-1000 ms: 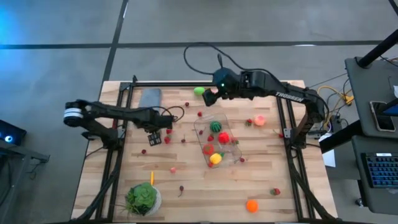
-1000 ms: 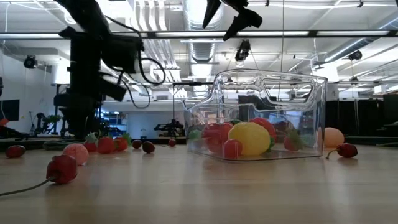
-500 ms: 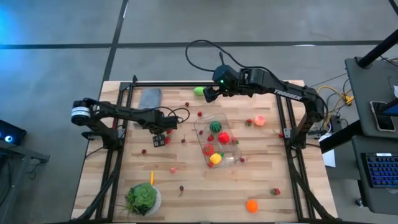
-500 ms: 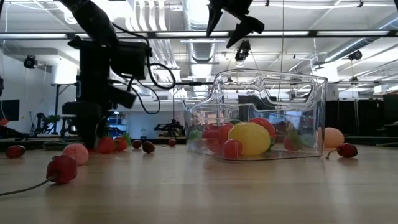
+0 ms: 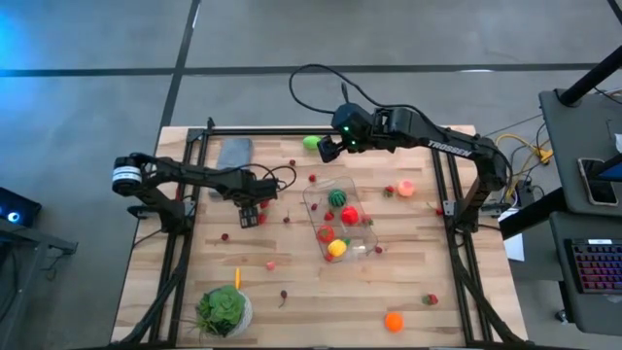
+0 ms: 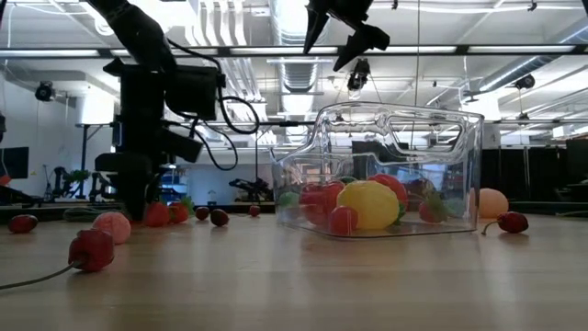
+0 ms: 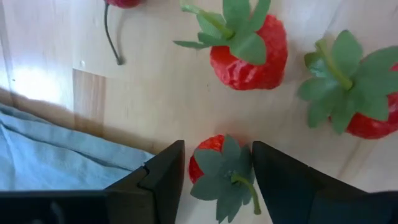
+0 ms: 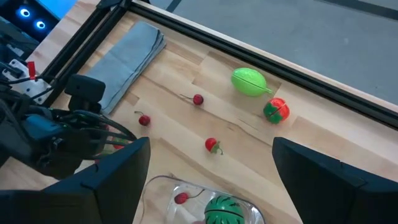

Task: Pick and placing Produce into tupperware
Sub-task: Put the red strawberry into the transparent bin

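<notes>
left gripper [image 5: 250,217]: down at the table left of the tub, fingers [image 7: 158,180] narrowed either side of a strawberry [image 7: 221,171]; grip not confirmed, berry looks on the wood.
loose produce, left: two more strawberries [image 7: 250,46] just beside it, red berries scattered nearby.
tupperware [image 5: 339,218]: mid-table, partly filled: striped melon [image 5: 336,197], red pieces, yellow fruit [image 5: 336,248].
right gripper [image 5: 328,151]: raised above the tub's far end, spread wide, empty.
loose produce, right: green fruit [image 8: 249,82], pink piece [image 5: 405,188], orange [image 5: 393,321] outside.
progress: roughly a third in; most small berries remain.
</notes>
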Controlling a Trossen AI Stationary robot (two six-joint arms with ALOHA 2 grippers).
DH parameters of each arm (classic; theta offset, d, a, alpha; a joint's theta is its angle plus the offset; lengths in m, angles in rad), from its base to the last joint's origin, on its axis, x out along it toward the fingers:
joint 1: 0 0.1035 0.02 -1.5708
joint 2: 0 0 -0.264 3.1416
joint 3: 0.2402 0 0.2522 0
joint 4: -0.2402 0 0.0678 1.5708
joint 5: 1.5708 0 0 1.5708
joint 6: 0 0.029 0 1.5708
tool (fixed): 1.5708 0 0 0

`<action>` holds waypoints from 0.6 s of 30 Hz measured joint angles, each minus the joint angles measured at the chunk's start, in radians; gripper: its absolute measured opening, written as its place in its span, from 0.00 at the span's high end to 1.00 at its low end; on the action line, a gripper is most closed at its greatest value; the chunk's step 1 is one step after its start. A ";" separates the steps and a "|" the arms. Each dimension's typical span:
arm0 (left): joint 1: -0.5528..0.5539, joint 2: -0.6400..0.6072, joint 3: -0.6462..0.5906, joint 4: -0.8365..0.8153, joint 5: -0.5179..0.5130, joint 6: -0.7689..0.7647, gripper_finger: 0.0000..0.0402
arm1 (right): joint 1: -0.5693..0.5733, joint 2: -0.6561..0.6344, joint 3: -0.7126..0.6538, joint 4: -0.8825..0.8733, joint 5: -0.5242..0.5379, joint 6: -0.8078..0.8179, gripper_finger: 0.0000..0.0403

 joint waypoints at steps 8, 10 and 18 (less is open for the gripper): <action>0.018 0.000 -0.005 -0.005 0.003 0.025 0.64 | -0.001 0.000 0.000 -0.001 0.003 -0.002 0.18; 0.018 -0.001 -0.006 -0.009 0.003 0.031 0.66 | -0.001 0.000 0.000 -0.001 0.003 -0.003 0.18; 0.018 -0.047 0.023 -0.028 0.002 0.047 0.68 | -0.001 0.000 0.000 -0.001 0.012 0.024 0.18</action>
